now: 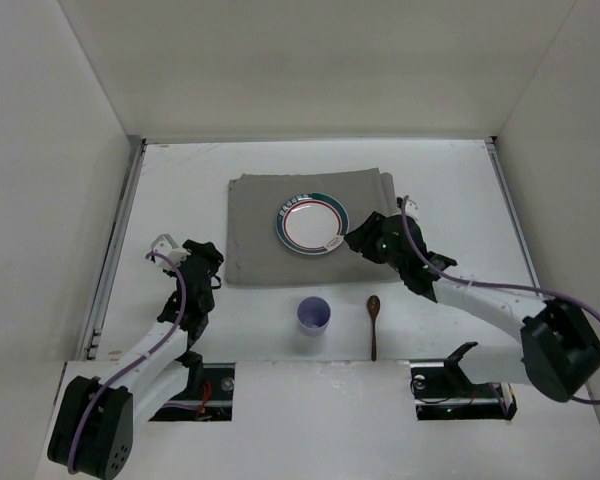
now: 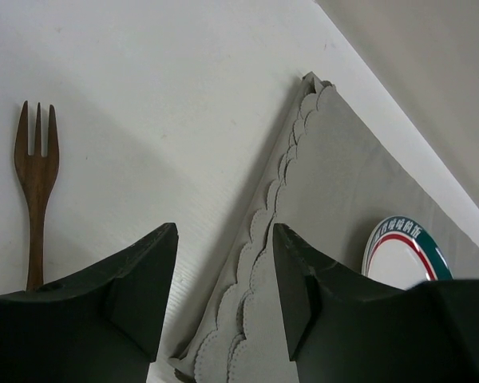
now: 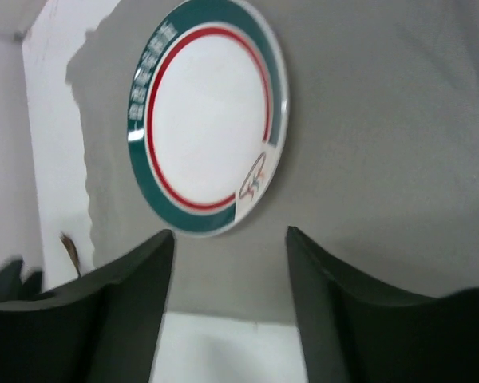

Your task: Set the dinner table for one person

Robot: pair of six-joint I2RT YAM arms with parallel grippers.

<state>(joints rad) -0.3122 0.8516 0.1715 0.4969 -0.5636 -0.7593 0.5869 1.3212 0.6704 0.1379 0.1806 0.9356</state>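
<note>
Left gripper: the left gripper (image 2: 225, 239) hangs low with its jaws spread and nothing pinched. The scalloped edge of the grey mat (image 2: 335, 183) runs up through the gap between its fingers.
Why there: my guess is it is lined up over that edge to square or tug the cloth. I cannot tell whether a finger touches the cloth.
Fork: a wooden fork (image 2: 35, 183) lies on bare tabletop just outside the left finger, tines pointing away from the gripper and its handle end hidden behind that finger. It is off the mat on its left side, the usual side for a fork.
Right gripper: the right gripper (image 3: 230, 235) is spread wide and empty, held just above the mat.
Plate: the green-and-red-rimmed plate (image 3: 207, 120) lies flat just beyond those fingertips, apart from them. It sits about mid-mat, so I judge it already placed.
Spoon: a wooden spoon (image 1: 374, 320) lies behind the right gripper towards the arm bases, off the mat and near that arm.
Cup: a pale purple cup (image 1: 314, 315) stands upright behind and to the left of the right gripper, just off the mat's near edge. It looks like the next thing to place.
Dinner table: the white dinner table (image 1: 460, 190) spreads under both grippers and carries everything. The mat lies towards its far side, beyond both arms.
</note>
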